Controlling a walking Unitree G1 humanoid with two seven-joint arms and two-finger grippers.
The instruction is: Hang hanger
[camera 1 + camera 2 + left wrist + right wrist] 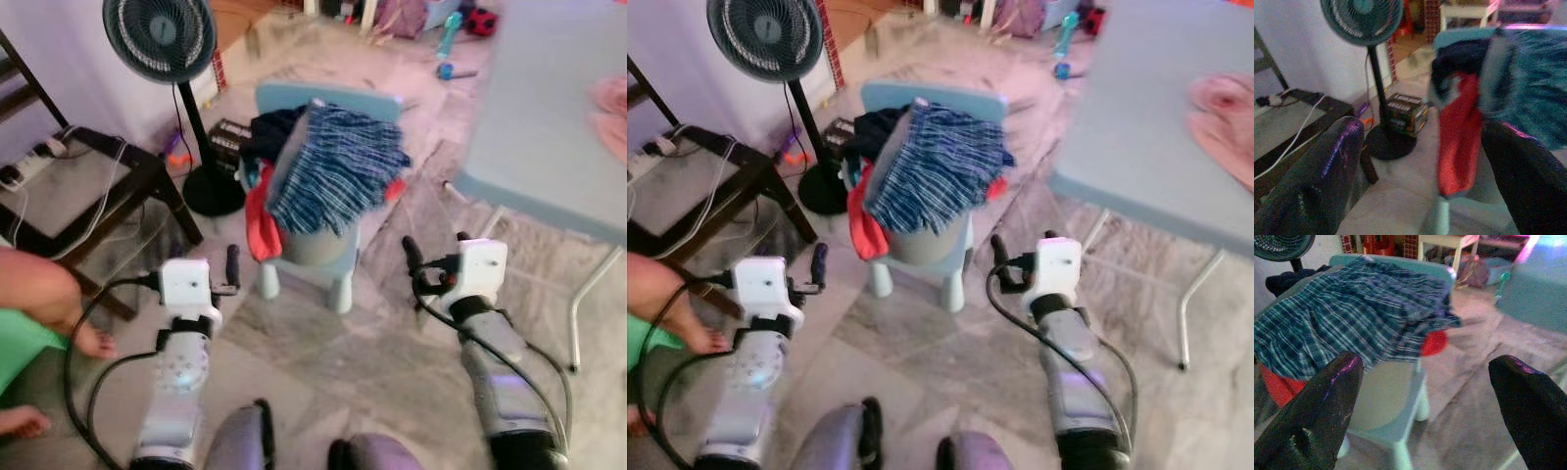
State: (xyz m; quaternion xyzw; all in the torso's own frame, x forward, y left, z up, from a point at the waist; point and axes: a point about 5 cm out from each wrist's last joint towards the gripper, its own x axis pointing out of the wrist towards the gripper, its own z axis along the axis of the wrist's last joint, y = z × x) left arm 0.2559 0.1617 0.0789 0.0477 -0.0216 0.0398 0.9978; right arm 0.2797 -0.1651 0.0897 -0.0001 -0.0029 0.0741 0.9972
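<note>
A small light-blue chair [333, 264] stands on the floor ahead of me, heaped with clothes. On top lies a blue plaid cloth [338, 166], with a red garment [263, 230] hanging off its left side and a dark navy one [266, 132] behind. My left gripper [227, 266] is held low to the chair's left, open and empty, pointing at the red garment [1459, 132]. My right gripper [437, 245] is held low to the chair's right, open and empty, aimed at the plaid cloth [1356, 318].
A light-blue table [549, 117] with a pink cloth [612, 108] stands at the right on thin metal legs. A standing fan [162, 34] and a dark wooden chair [88, 186] with a power strip are at the left. A person's bare leg and foot [44, 294] are near my left arm.
</note>
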